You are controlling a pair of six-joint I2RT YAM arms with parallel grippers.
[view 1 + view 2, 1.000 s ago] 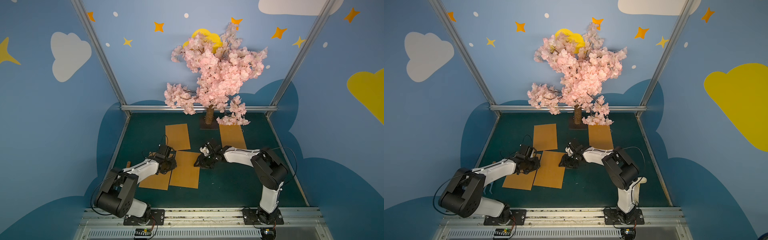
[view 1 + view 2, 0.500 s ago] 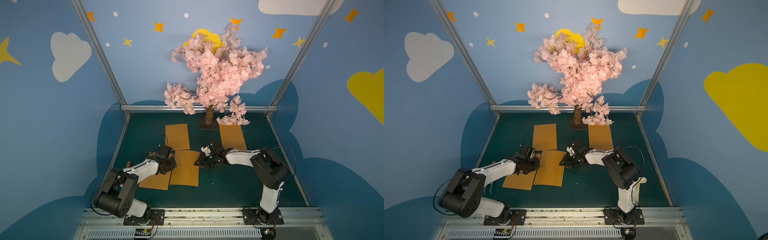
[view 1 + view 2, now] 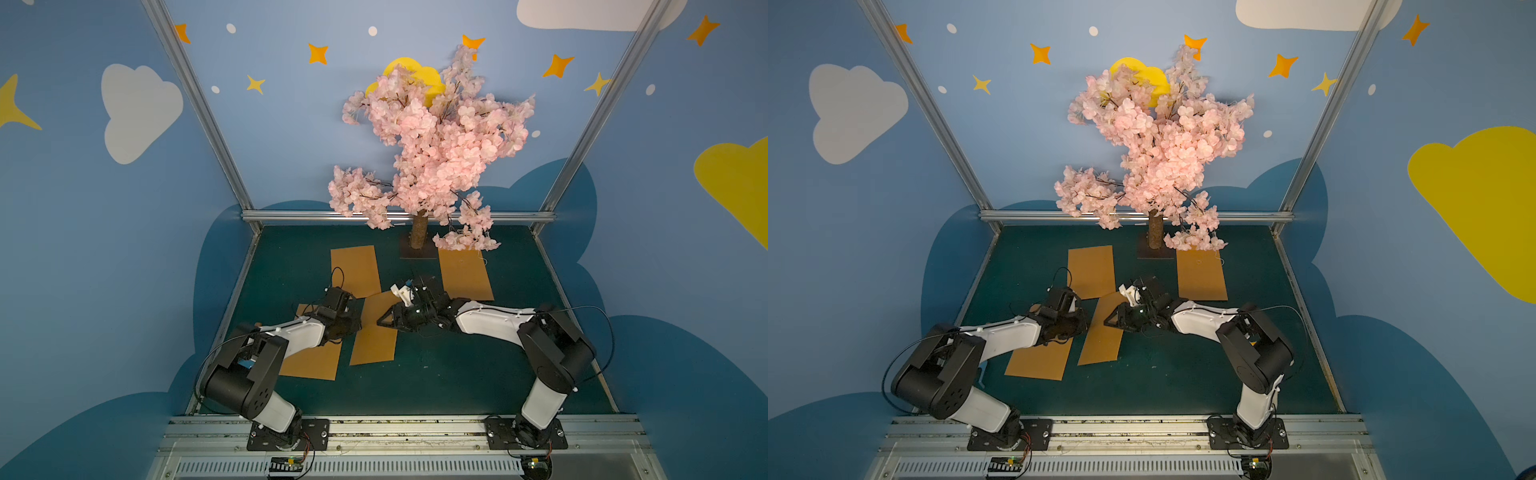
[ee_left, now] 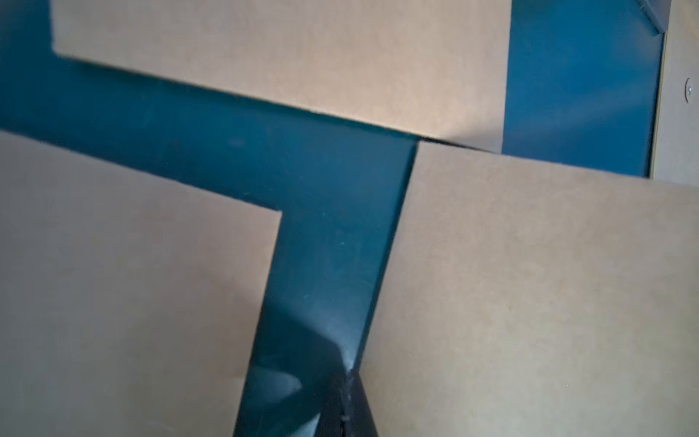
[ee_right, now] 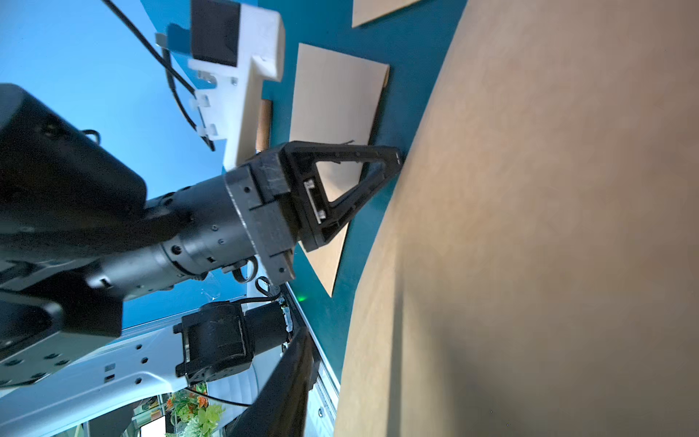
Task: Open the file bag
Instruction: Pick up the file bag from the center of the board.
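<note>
The file bag (image 3: 374, 338) lay on the counter (image 3: 457, 374) between the 2 arms, its long axis running away from their bases. The left gripper (image 3: 355, 326), jaws shut, touched its left edge. The right gripper (image 3: 385, 321) met its right edge, and I cannot tell how wide its jaws stood.

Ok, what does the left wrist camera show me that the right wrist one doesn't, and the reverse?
Only left wrist: a strip of the far-right file bag with its round fastener. Only right wrist: the left arm from the side, with its white camera mount. Both: the shut left gripper at the edge of the middle file bag, the near-left file bag, a corner of the far-left file bag, and the green table.
</note>
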